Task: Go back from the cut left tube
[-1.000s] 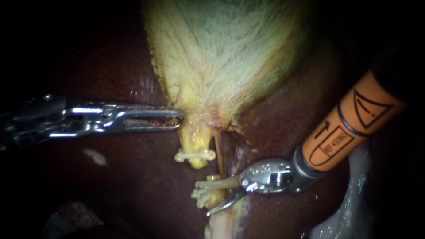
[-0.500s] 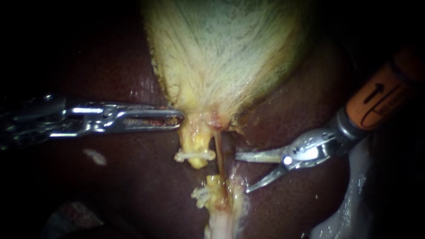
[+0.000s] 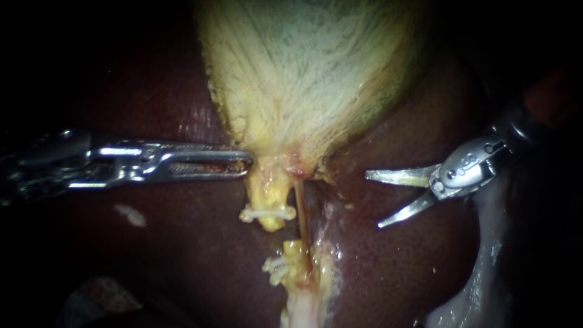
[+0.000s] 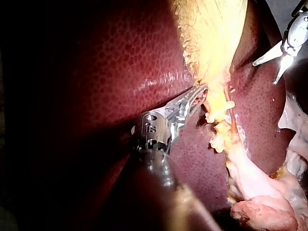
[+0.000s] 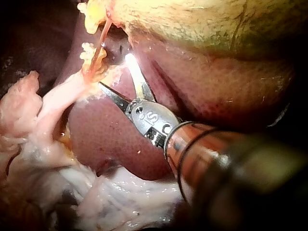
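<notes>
From where I stand, the slender right instrument with the bright steel wrist and two pointed blades [image 3: 375, 200] hangs over the dark maroon liver [image 3: 182, 255]. Its blades are parted with nothing between them, and it is well clear of the tubes. The cut left tube [image 3: 267, 197] sits near the middle of the endoscope view, just below the neck of the pale yellow-white, fibrous gallbladder [image 3: 303, 79]. Its short yellow upper stump carries a white clip [image 3: 267, 213]. The lower stump [image 3: 293, 252] lies a little further down with more pale clips [image 3: 273, 266] bunched on it, and a plain gap separates the two ends. Just beside them a thin reddish tube [image 3: 299, 209] runs unbroken from the neck downward.

The long silver left instrument [image 3: 243, 163] comes in level, and its jaws look clamped on the fringe of the gallbladder at the neck, holding it taut.

I'd judge the retreat well along, with only the last of it left. To do it cleanly, the right instrument should draw away along the line of its own shaft, up and to the right. It would be better to bring the blades together on the way, since the lower point sits close over the glistening liver surface and could score it. It should not swing toward the thin tube. The left instrument ought to hold steady so the clipped stumps don't spring or twist
</notes>
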{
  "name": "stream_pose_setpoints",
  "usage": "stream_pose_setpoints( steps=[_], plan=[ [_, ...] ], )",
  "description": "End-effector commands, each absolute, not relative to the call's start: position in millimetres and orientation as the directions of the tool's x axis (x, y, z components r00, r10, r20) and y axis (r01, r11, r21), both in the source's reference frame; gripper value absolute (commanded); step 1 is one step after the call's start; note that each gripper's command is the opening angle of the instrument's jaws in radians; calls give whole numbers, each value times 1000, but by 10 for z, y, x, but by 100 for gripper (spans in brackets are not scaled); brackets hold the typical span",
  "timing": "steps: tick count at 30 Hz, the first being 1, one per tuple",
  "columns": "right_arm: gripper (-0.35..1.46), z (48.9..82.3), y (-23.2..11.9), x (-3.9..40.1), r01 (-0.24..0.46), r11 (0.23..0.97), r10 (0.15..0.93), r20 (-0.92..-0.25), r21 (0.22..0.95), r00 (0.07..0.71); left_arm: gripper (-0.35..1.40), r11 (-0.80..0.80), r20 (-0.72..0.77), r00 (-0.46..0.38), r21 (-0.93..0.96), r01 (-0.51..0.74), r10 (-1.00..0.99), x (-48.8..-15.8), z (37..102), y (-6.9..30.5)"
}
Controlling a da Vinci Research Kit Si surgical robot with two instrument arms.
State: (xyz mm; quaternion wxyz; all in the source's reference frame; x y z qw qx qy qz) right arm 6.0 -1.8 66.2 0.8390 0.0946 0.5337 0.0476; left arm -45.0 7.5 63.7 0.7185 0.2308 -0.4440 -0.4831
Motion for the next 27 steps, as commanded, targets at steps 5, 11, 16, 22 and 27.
stream_pose_setpoints(
  steps=[5,11,16,22,27],
  plan=[
    [143,663,-19,60,20,978,181,-887,210,426,-35,433,421,142,758,488,-896,-466,648,65],
    [143,663,-19,60,21,978,181,-887,209,426,-35,439,422,150,762,475,-894,-482,654,57],
    [143,663,-19,60,20,978,181,-887,209,426,-35,443,423,154,764,468,-893,-490,656,50],
    [143,663,-19,60,20,978,181,-887,209,426,-35,443,423,155,765,467,-893,-489,655,50],
    [143,663,-19,59,21,978,181,-887,209,426,-35,443,423,155,765,467,-893,-489,655,51]
  ],
)
